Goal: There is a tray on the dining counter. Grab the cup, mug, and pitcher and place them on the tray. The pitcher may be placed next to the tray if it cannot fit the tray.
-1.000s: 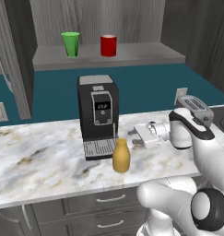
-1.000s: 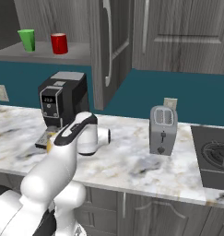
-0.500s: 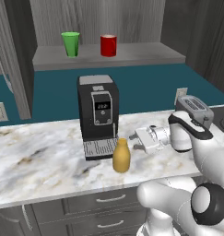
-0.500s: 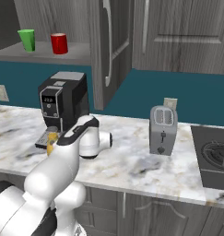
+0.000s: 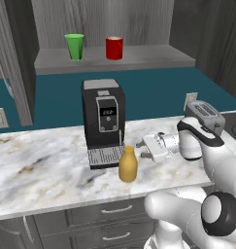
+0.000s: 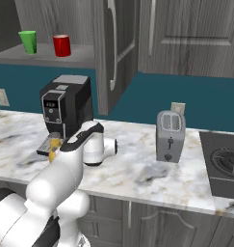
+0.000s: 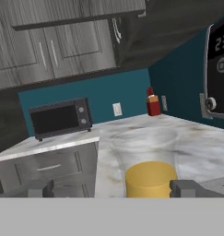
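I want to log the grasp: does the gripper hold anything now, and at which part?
Nothing is held. The gripper is open, its fingertips still short of the pitcher, not closed on it.

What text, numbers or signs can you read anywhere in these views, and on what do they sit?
"23": lit digits on the coffee machine display in the hand view, cut off by the picture's edge.
Coffee machine display in the left base view: digits too small to read.
Coffee machine display in the right base view: too small to read.
Pitcher, toaster, microwave: no lettering to be seen.
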Tool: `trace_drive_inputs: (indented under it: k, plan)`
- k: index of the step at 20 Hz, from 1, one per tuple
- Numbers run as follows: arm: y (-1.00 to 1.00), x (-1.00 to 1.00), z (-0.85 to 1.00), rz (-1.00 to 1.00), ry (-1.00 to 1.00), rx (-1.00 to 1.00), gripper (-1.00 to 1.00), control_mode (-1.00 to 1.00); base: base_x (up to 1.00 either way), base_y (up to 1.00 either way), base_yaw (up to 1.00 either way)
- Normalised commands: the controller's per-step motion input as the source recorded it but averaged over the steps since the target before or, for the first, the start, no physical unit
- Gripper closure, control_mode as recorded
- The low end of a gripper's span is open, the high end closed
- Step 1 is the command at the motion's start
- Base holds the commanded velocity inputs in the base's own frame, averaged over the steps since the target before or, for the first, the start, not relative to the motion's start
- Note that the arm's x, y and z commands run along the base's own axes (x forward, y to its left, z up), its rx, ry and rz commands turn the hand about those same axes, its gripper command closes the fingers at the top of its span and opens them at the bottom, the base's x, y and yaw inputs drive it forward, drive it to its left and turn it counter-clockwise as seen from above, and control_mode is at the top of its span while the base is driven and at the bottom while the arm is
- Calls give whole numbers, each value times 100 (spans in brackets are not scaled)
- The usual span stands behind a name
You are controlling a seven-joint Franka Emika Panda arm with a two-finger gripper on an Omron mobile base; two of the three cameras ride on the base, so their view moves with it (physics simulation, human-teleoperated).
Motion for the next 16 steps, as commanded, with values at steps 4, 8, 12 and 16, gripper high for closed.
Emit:
trace_drive_inputs:
  k: [4,8,12,16]
  plan:
    - [8,-2,-1,0,0,0,-100,-100,0,0,0]
    - [7,-15,0,0,0,0,-100,-100,0,0,0]
    - [0,0,0,0,0,0,-100,-100,0,0,0]
    - [3,2,0,0,0,0,-100,-100,0,0,0]
